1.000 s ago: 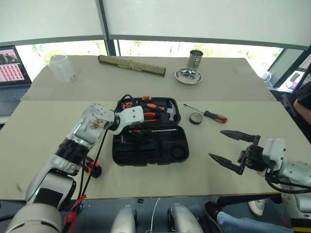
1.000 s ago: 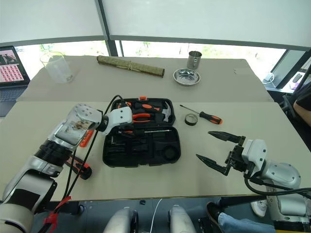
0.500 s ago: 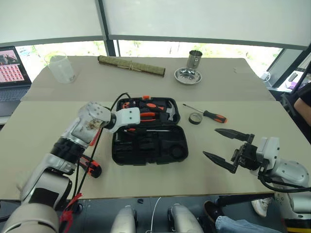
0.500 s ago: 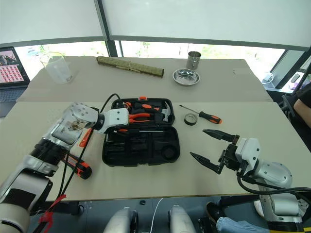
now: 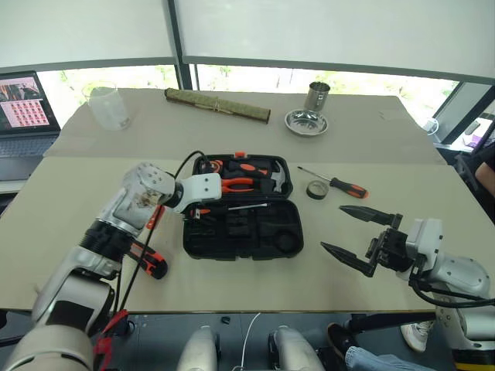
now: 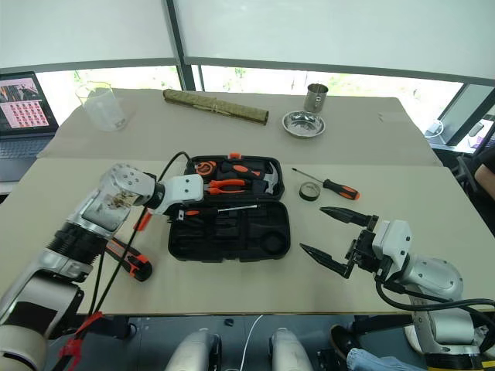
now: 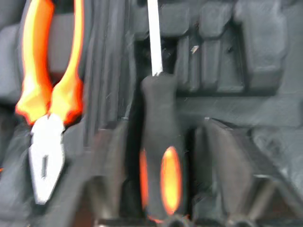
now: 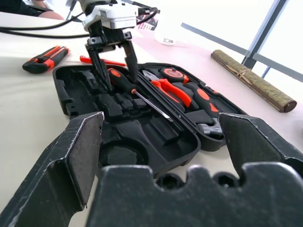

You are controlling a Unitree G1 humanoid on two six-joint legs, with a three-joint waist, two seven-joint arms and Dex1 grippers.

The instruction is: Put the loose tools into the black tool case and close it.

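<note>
Left fingers straddle, spread, a screwdriver in the case; right fingers apart.

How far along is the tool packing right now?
Done: one long screwdriver lies in the open black tool case, the left pincer spread open astride its handle. Left: second screwdriver and tape roll right of the case, utility knife and slim orange screwdriver left of it, then closing the lid.
</note>
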